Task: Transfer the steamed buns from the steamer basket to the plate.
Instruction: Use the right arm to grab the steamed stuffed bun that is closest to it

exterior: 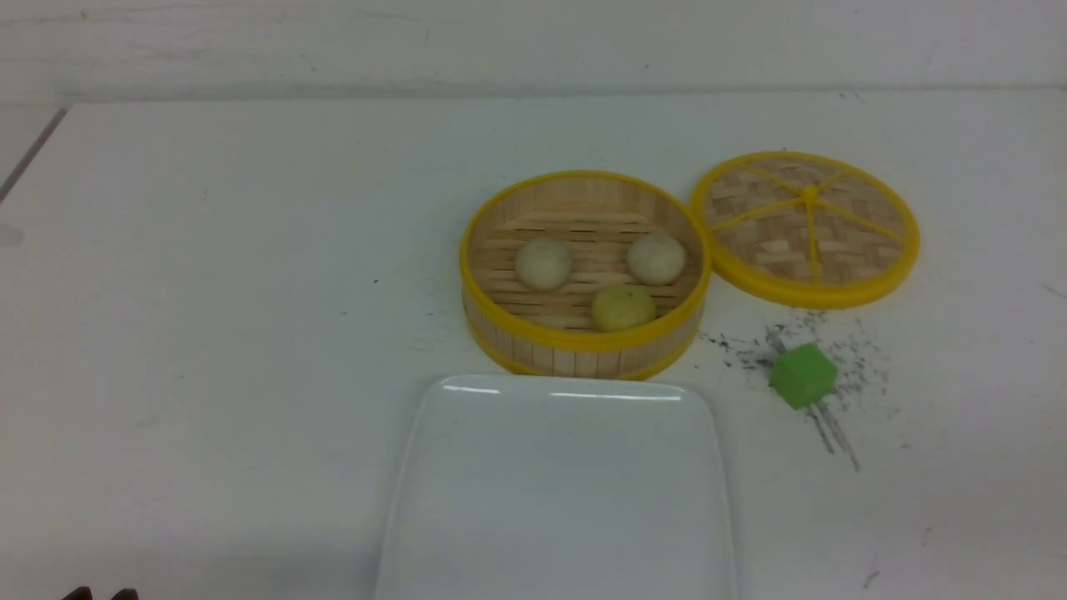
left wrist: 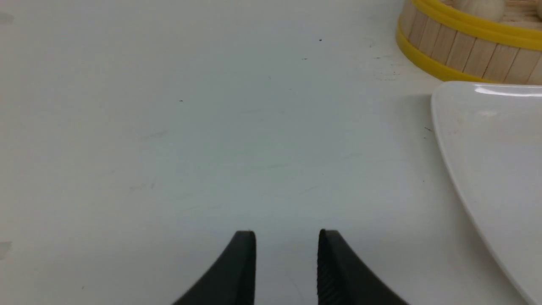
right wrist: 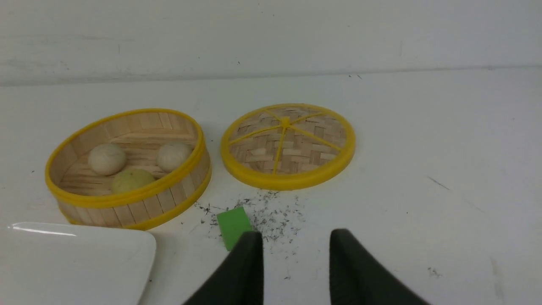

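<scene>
The steamer basket (exterior: 583, 346) stands mid-table with three steamed buns inside: two speckled beige ones (exterior: 543, 263) (exterior: 656, 257) and a pale yellow one (exterior: 622, 307). The white plate (exterior: 433, 467) lies just in front of it, bare. My left gripper (left wrist: 287, 237) hovers open over bare table, left of the plate (left wrist: 487, 169) and the basket (left wrist: 457, 46). My right gripper (right wrist: 296, 237) is open too, nothing between its fingers, right of the basket (right wrist: 139, 207); the buns (right wrist: 106, 159) (right wrist: 173, 156) (right wrist: 131, 179) show there. Neither arm's gripper shows clearly in the front view.
The flat woven lid (exterior: 804, 227) (right wrist: 288, 146) lies right of the basket. A green cube (exterior: 802, 376) (right wrist: 233, 226) sits among dark specks in front of the lid, well beyond my right gripper's fingers. A wall runs along the table's far edge.
</scene>
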